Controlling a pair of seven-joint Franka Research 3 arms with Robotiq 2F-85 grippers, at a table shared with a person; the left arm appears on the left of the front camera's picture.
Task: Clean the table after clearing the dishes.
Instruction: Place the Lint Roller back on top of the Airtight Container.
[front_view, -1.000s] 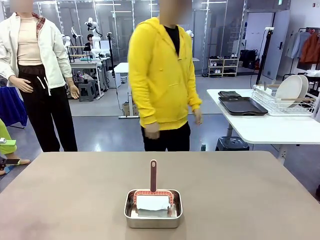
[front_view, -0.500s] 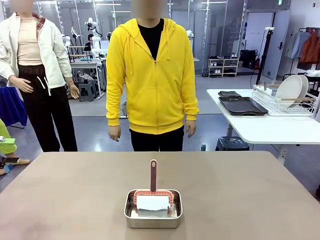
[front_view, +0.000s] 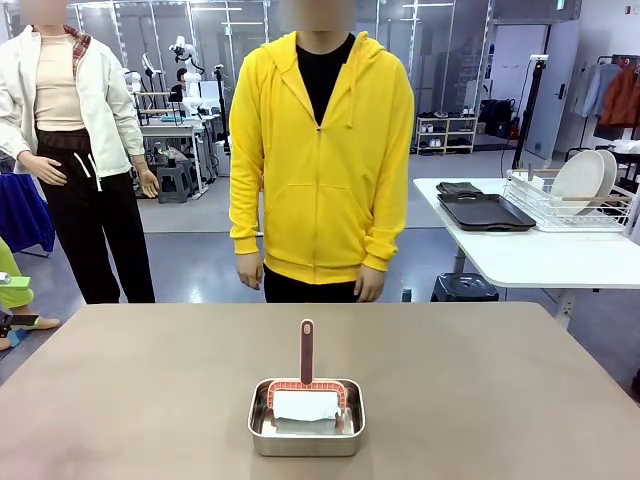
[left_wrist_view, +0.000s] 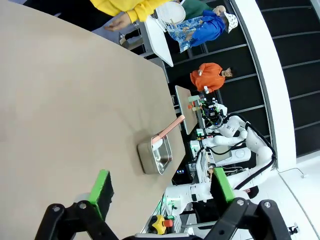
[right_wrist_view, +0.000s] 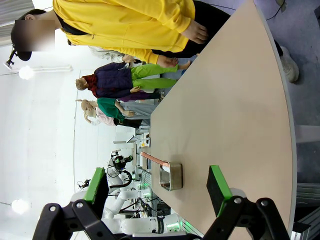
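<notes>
Front view: wide taupe-brown table (front_view: 500, 400), seen from the robot's side. Near its front edge, at the middle, a rectangular steel pan (front_view: 306, 417). Inside the pan, a folded white cloth (front_view: 305, 405) framed by a red-orange tool head, with a dark reddish handle (front_view: 307, 351) rising from the pan's far rim and pointing away toward the far edge. Beyond the pan, just past the table's far edge, a person in a yellow hoodie (front_view: 320, 160), facing the pan, arms down, both hands hanging at hip level and apart from the tabletop. Far to the right of the pan, on a separate white table (front_view: 540, 255), a wire rack (front_view: 575, 205) holding white plates (front_view: 580, 178) on edge, and beside the rack a stack of dark trays (front_view: 485, 212). Cutlery too small to make out.

Left wrist view: left gripper (left_wrist_view: 162, 189) above the table, fingers spread wide, nothing between the green pads; steel pan well ahead of the fingertips.

Right wrist view: right gripper (right_wrist_view: 157, 185) likewise spread wide and holding nothing; steel pan ahead, seen between the two fingers, with the handle slanting up from its rim.
</notes>
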